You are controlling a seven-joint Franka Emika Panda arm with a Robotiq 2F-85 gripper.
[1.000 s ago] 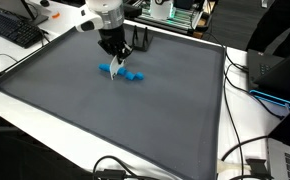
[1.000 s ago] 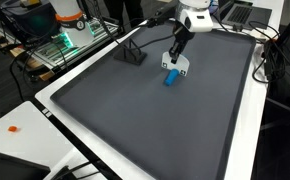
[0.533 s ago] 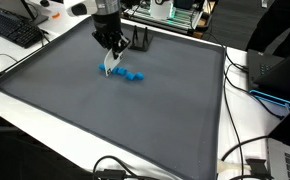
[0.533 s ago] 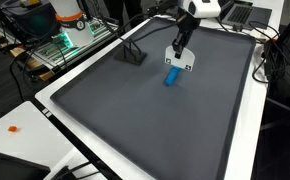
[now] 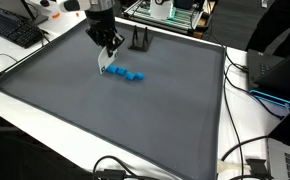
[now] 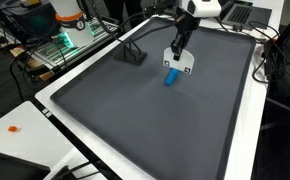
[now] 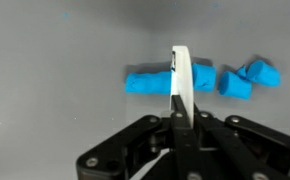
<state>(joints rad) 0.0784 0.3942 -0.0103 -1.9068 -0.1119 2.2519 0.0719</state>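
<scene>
Above blue blocks [image 7: 150, 82], thin white card [image 7: 181, 75]

The arm [image 6: 199, 8] is the usual glossy white shell, all rounded segments, going dark where the wrist starts. Below that the claw [image 6: 179, 62] is black, with a chunky body that narrows toward the tips and ends in black fingers [image 7: 182, 72]. In the wrist view you get the matte black linkage bars [image 7: 135, 140] fanning out from the middle, with a few small round pivot screws [image 7: 92, 162] down near the bottom edge.
</scene>
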